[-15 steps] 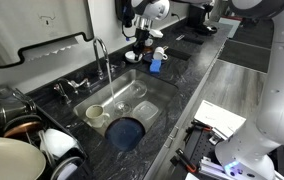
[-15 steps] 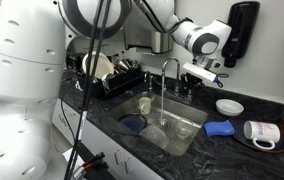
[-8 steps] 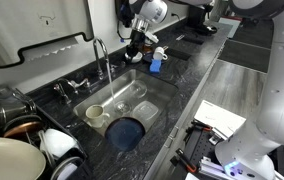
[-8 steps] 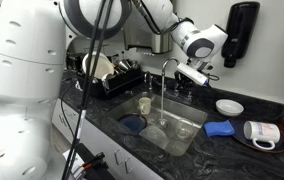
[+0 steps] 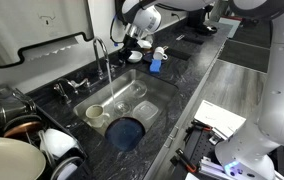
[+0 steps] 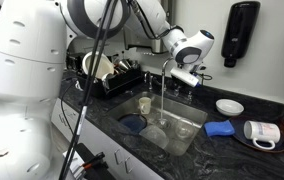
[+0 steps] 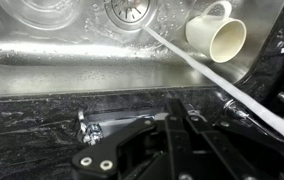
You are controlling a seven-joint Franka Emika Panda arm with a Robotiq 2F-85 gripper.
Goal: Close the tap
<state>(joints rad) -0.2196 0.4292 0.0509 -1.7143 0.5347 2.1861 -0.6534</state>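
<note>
The tap is a tall chrome gooseneck behind the sink, also seen in the other exterior view. Water runs from its spout into the basin. My gripper hangs beside the spout's arch, close to the tap, and shows in both exterior views. In the wrist view its dark fingers lie together over the counter's edge, holding nothing. A thin bright line crosses the basin; it is the spout or its stream. The lever at the tap's base is not clear.
A low chrome fixture stands beside the tap. The sink holds a cream mug and a blue bowl. A blue sponge, a white mug and a dish rack are on the counter.
My gripper has moved from over the back counter toward the tap and now sits right by the spout. Water keeps running.
</note>
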